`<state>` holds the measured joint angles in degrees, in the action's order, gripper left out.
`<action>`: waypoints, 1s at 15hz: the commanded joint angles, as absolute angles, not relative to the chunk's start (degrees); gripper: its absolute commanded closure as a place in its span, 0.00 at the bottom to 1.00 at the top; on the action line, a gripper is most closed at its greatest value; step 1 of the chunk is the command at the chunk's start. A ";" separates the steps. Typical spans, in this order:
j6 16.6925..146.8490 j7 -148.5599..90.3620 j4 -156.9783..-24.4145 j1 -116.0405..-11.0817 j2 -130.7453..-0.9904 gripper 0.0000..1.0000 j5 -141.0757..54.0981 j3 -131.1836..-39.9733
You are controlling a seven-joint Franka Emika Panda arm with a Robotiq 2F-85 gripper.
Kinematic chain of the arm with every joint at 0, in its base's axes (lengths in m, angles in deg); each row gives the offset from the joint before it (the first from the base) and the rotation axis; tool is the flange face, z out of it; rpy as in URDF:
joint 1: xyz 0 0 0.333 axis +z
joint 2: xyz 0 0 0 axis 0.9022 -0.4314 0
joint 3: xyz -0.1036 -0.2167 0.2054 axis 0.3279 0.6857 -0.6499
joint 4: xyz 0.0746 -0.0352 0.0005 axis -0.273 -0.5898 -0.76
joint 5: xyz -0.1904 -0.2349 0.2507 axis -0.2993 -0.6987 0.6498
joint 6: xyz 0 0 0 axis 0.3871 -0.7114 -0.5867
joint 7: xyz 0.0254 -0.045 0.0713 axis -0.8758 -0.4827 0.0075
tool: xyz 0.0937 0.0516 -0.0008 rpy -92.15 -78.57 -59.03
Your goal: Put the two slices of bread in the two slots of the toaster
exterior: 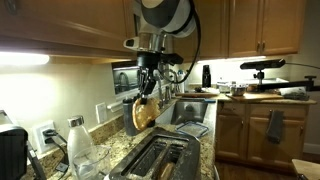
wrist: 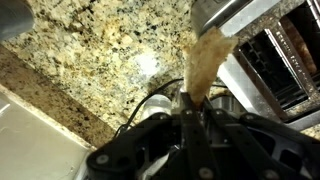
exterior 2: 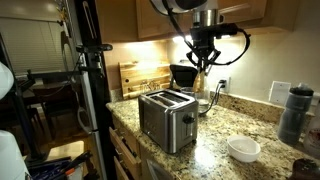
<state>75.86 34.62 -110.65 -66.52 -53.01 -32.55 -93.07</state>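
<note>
My gripper (exterior: 148,88) is shut on a tan bread slice (exterior: 144,113) that hangs edge-down from the jaws, in the air above and behind the silver toaster (exterior: 155,160). In the wrist view the slice (wrist: 205,60) sticks out from the jaws (wrist: 190,100), with the toaster (wrist: 285,55) and one dark slot (wrist: 290,70) to the right. In an exterior view the gripper (exterior 2: 205,66) hovers behind the toaster (exterior 2: 167,120), whose two slots (exterior 2: 170,97) run along its top. I can make out a second slice in one of the toaster's slots.
A granite counter (exterior 2: 215,150) carries a white bowl (exterior 2: 243,149), a dark bottle (exterior 2: 292,115), a black appliance (exterior 2: 183,75) and a wooden board (exterior 2: 140,78). A clear bottle (exterior: 80,148) stands beside the toaster. Cabinets hang overhead.
</note>
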 commanded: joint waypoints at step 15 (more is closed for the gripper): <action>65.23 46.57 -109.84 -66.03 -50.26 0.91 -25.89 -92.20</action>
